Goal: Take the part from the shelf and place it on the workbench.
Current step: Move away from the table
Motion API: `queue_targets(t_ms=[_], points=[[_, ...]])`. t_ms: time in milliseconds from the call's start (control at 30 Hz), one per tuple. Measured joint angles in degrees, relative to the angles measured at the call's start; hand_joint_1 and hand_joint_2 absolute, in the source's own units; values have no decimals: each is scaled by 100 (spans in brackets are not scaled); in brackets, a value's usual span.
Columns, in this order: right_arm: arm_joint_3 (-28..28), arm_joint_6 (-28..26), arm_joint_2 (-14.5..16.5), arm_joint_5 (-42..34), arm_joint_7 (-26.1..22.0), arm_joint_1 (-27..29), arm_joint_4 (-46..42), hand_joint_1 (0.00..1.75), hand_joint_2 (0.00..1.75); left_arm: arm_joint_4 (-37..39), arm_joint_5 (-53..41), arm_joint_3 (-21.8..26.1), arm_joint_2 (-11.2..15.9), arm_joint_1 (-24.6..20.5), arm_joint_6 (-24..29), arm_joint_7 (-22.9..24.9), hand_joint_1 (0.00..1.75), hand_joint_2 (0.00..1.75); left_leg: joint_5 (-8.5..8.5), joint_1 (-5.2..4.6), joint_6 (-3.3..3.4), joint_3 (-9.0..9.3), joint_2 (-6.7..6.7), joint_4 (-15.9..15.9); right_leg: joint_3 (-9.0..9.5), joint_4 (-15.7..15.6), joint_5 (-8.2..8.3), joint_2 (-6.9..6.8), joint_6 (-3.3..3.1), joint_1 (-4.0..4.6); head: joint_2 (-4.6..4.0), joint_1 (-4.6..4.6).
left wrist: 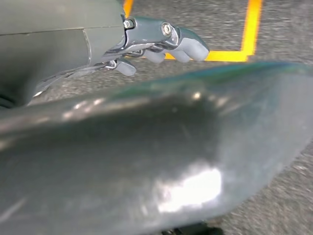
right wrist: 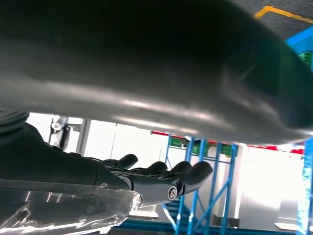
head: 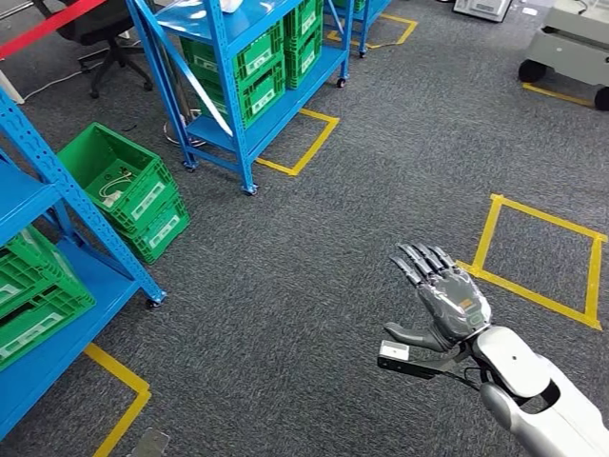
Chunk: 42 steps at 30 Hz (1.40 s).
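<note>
Grey carpet (head: 344,238) — white labels on green crates (head: 147,205) unreadable.

**Three cameras, one shared floor**

From the head we look forward and down, from high up, over grey carpet (head: 324,248) marked with yellow tape squares (head: 540,257); blue shelving (head: 237,86) with green crates (head: 129,190) stands ahead and to our left. Our right robot hand (head: 440,295) reaches in from below, fairly near the lens.

Our left wrist camera sits close behind the left robot hand (left wrist: 162,41), facing the floor; it shares the carpet and yellow tape (left wrist: 236,49) with the head view.

Our right wrist camera sits just behind the right robot hand (right wrist: 162,174), looking outward at blue shelving (right wrist: 201,186), also seen from the head.
</note>
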Motion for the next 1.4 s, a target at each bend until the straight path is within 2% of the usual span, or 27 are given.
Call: queue_targets(t_ms=[33, 100, 167, 200, 267, 300, 367, 400, 467, 500, 533, 600, 667, 700, 733, 767, 833, 900, 967, 1000, 1067, 1133, 1200, 1233, 1300, 1367, 1400], points=[[-2, -4, 0, -1, 0, 1, -3, 0, 0, -5, 1, 10, -3, 6, -1, 0, 0, 0, 13, 21, 28, 10, -63, -13, -69, 168, -109, 168, 31, -16, 0, 12], [-3, -10, 0, -2, 0, 15, -8, 0, 0, -13, 2, 30, -13, -5, -7, 0, 0, 0, 23, 44, 63, 13, -192, -17, -396, 851, -445, 494, 71, -40, 0, 43], [3, -9, 0, -3, -1, 36, -5, 0, 0, -14, 2, 33, -28, -10, -16, 0, 0, 0, 24, 47, 77, 12, -342, -14, -730, 1480, -646, 558, 92, -42, 0, 56], [5, -9, 0, -3, -1, 41, -4, 0, 0, -14, 2, 35, -32, -7, -20, 0, 0, 0, 25, 51, 75, 15, -422, -11, -776, 1523, -590, 564, 98, -47, 0, 56], [4, -9, 0, -3, 0, 44, -5, 0, 0, -14, 2, 41, -35, -3, -22, 0, 0, 0, 28, 67, 53, 26, -588, -1, -544, 972, -210, 638, 110, -76, 0, 56], [2, -9, 1, -3, 0, 42, -4, 0, 0, -15, 2, 44, -36, -5, -22, 0, 0, 0, 28, 70, 26, 25, -669, 8, -355, 575, -48, 780, 121, -104, 0, 57], [2, -10, 2, -3, 0, 40, -4, 0, 0, -20, 3, 48, -35, -7, -23, 0, 0, 0, 41, 79, -51, -12, -818, 30, -83, 49, 97, 1019, 94, -142, 0, 59], [3, -11, 3, -3, 0, 41, -4, 0, 0, -23, 3, 49, -35, -1, -23, 0, 0, 0, 61, 85, -97, -42, -885, 27, -47, -14, 79, 1069, 58, -140, 0, 60], [4, -11, 5, -1, -1, 36, -6, 0, 0, -28, 4, 52, -33, 25, -24, 0, 0, 0, 108, 116, -175, -86, -995, -1, -44, -23, 105, 943, -33, -122, 0, 60], [4, -12, 5, 0, -1, 29, -8, 0, 0, -29, 4, 55, -33, 38, -24, 0, 0, 0, 92, 110, -204, -109, -930, 21, -41, -31, 119, 876, -72, -122, 0, 56], [3, -13, 7, -1, -1, 23, -11, 0, 0, -29, 4, 59, -32, 41, -25, 0, 0, 0, 12, 99, -226, -170, -786, 134, -37, -43, 129, 800, -110, -124, 0, 37], [-2, -15, 8, -1, 0, 27, -14, 0, 0, -30, 4, 63, -33, 26, -25, 0, 0, 0, -318, 68, -255, -449, -389, 706, -36, -55, 134, 640, -166, -108, 0, 1], [1, -14, 9, 0, 0, 40, -14, 0, 0, -30, 4, 61, -37, 10, -28, 0, 0, 0, -619, 70, -265, -797, -230, 1433, -42, -55, 127, 468, -192, -81, 0, -14], [3, -14, 9, 0, 0, 42, -13, 0, 0, -30, 5, 61, -39, 10, -29, 0, 0, 0, -639, 71, -259, -872, -211, 1602, -42, -55, 123, 383, -200, -69, 0, -14], [5, -14, 9, 0, 0, 42, -13, 0, 0, -30, 5, 61, -40, 13, -30, 0, 0, 0, -556, 68, -245, -836, -199, 1556, -37, -55, 118, 301, -204, -60, 0, -15], [5, -14, 9, 0, 0, 40, -13, 0, 0, -30, 6, 64, -40, 16, -30, 0, 0, 0, -396, 59, -221, -690, -161, 1302, -28, -55, 113, 225, -204, -51, 0, -14], [1, -14, 9, 0, 0, 36, -14, 0, 0, -32, 7, 70, -40, 14, -30, 0, 0, 0, -93, 6, -151, -263, 83, 540, -5, -46, 88, 88, -180, -22, 0, -16], [-3, -15, 9, 0, 0, 29, -14, 0, 0, -37, 7, 73, -41, 0, -30, 0, 0, 0, 1, -44, -88, -34, 265, 94, 15, -46, 61, -36, -131, 14, 0, -4], [-3, -15, 11, 0, -1, 16, -15, 0, 0, -41, 7, 73, -45, 6, -30, 0, 0, 0, 4, -55, -42, -31, 172, 28, 53, -70, 45, -165, -77, 25, 0, 8], [-4, -16, 12, 0, -1, 9, -17, 0, 0, -43, 7, 75, -48, 19, -30, 0, 0, 0, 16, -45, -17, -27, 102, 10, 62, -59, 21, -138, -43, 18, 0, 12], [-8, -20, 12, -2, 0, 6, -20, 0, 0, -46, 7, 88, -49, 28, -28, 0, 0, 0, 42, -4, 33, -3, -35, -22, -46, 213, -166, 164, 21, -2, 0, 29], [-6, -21, 11, -3, 1, 21, -17, 0, 0, -48, 7, 101, -54, 14, -28, 0, 0, 0, 52, 19, 62, -1, -179, -24, -397, 930, -514, 493, 54, -16, 0, 54], [-1, -18, 11, -4, 1, 39, -13, 0, 0, -48, 7, 103, -63, 12, -31, 0, 0, 0, 53, 21, 72, -1, -341, -21, -716, 1507, -674, 560, 58, -18, 0, 67], [1, -18, 11, -3, 1, 42, -13, 0, 0, -48, 8, 105, -64, 16, -31, 0, 0, 0, 52, 22, 72, 5, -424, -18, -746, 1511, -591, 567, 54, -21, 0, 68], [0, -18, 11, -3, 0, 39, -13, 0, 0, -48, 9, 111, -64, 20, -33, 0, 0, 0, 51, 30, 58, 25, -593, -10, -491, 888, -164, 672, 48, -46, 0, 69], [1, -19, 12, -3, 0, 30, -12, 0, 0, -48, 8, 114, -64, 11, -36, -3, 0, 0, 58, 32, 7, 5, -755, 9, -163, 180, 109, 1001, 44, -99, 0, 66], [2, -20, 13, -2, 0, 29, -11, 0, 0, -48, 8, 115, -64, 7, -37, -7, 0, 0, 71, 39, -33, -27, -828, 14, -80, 8, 135, 1121, 30, -113, 0, 65]])
